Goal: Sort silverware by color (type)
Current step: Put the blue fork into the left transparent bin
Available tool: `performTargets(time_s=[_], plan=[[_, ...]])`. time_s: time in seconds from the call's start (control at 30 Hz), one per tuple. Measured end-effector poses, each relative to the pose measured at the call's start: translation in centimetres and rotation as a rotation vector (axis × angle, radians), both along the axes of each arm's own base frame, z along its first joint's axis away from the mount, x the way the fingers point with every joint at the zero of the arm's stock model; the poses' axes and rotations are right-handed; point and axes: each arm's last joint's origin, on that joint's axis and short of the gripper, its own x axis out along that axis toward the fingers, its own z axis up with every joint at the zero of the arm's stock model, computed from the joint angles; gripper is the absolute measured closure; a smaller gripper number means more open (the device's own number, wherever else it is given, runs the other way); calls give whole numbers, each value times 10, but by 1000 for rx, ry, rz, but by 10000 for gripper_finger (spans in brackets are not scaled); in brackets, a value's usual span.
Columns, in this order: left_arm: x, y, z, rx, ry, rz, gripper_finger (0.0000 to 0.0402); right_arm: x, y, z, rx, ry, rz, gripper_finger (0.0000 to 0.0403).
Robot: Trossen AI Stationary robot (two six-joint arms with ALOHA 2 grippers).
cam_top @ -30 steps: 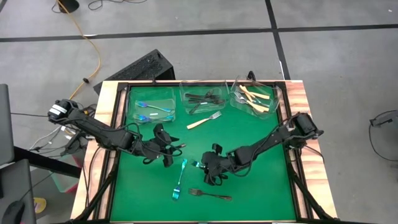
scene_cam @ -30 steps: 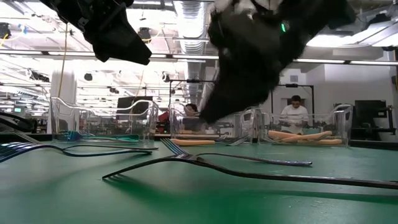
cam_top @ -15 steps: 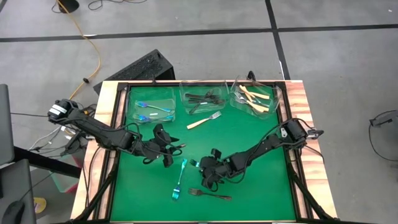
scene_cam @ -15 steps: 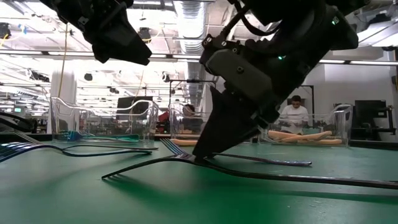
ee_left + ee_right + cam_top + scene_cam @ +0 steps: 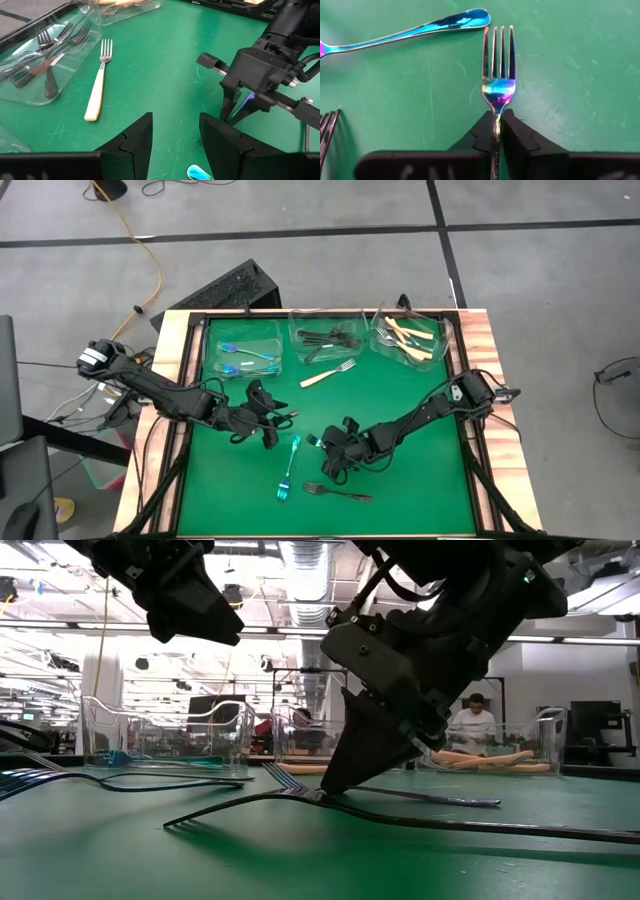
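right gripper (image 5: pixel 495 131): down on the green mat a bit toward the near edge from the middle, fingers pinched together on the neck of a blue fork (image 5: pixel 497 85), just below the tines. So the grab looks made, lift not yet.

step in hand: looks like picking that blue fork off the mat so it can go in the blue tub (image 5: pixel 246 351) at the far left corner.

how to do it well: the grip sits way up by the tines, so the long handle will want to droop or swing. I'd go straight up and slow first, check it hangs steady, then travel.

watch out for: a second blue fork (image 5: pixel 289 466) lies just beside it toward the left, and a dark fork (image 5: pixel 400 818) lies flat right at the fingers in the low view. Hard to tell if the tips are touching that one too, so lift clean and don't drag it along.

left gripper (image 5: pixel 175 137): hovering over the mat left of the middle, fingers apart, nothing in them. It's between the right arm and the blue tub, so route around it or hand over.

rest of the job: a cream fork (image 5: pixel 327 373) is loose on the mat near the far edge. The middle tub (image 5: pixel 328 337) has dark forks, the right tub (image 5: pixel 408 338) has cream ones. Four loose forks by my count, so mostly done.
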Motion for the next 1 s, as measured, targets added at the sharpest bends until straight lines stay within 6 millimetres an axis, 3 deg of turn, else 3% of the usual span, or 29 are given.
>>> performTargets(time_s=[0.17, 0.43, 0.6, 0.77, 1.0], plan=[[0, 0, 0, 0, 0, 0, 256, 0, 0, 0, 1, 3, -1, 381], [2, -3, 3, -10, -40, -11, 256, -2, -1, 6, 21, -3, -9, 381], [5, -6, 9, 8, -91, -51, 256, -3, -13, 26, 2, -20, 14, 381], [2, -7, 20, -30, -151, -97, 256, 3, -33, 61, -33, -124, 12, 381], [-24, -3, 56, -44, -298, -146, 256, 17, -66, 86, -93, -275, 1, 381]])
